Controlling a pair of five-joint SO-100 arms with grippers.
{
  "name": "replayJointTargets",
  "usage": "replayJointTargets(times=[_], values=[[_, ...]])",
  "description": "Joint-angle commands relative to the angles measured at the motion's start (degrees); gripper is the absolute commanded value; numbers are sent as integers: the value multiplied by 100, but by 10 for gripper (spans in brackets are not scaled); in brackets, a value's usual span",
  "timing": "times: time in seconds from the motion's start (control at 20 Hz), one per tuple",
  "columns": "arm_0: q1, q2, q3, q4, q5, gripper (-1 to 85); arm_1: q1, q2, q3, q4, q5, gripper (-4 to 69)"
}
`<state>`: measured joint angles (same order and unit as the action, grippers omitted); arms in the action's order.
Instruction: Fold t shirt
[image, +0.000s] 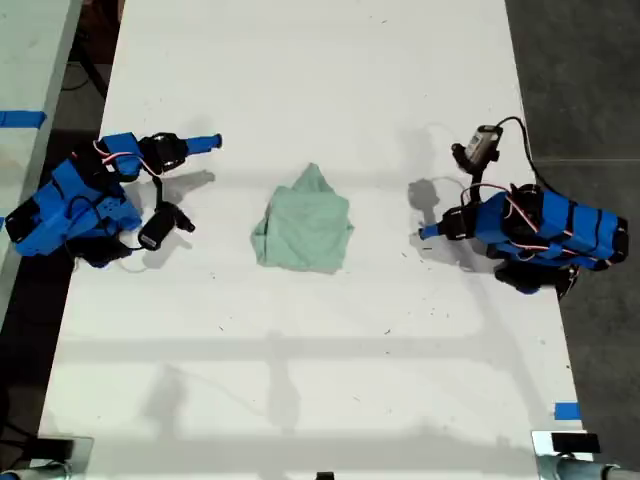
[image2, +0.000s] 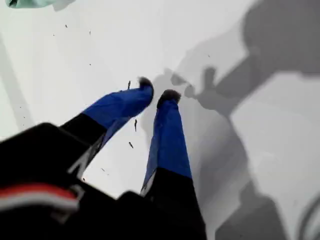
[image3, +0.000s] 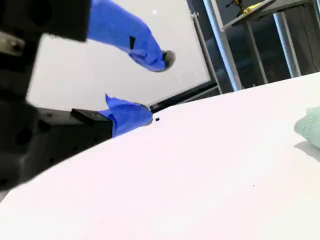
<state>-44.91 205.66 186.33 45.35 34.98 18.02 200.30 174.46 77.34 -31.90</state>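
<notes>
Exterior view: the t shirt (image: 303, 231) lay bunched mid-table (image: 300, 400), both arms well apart from it; first wrist view: my first gripper (image2: 156, 95) nearly closed, empty, cloth at frame edge; second wrist view: my second gripper (image3: 157, 86) parted, empty; folding looked largely done or unstarted; next, reaching the cloth
</notes>
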Motion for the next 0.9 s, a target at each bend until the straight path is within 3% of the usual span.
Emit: replayJointTargets(times=[0.0,0.1,0.15,0.2,0.85], values=[[-79,53,211,18,-79,157,97,62,290,9,114,133],[-88,53,211,26,-88,154,114,62,290,18,132,140],[-88,53,211,26,-88,-3,114,62,290,18,123,59],[-62,53,211,26,-88,-3,105,62,281,18,141,-12],[-62,53,211,18,-62,-3,88,62,272,35,176,-12]])
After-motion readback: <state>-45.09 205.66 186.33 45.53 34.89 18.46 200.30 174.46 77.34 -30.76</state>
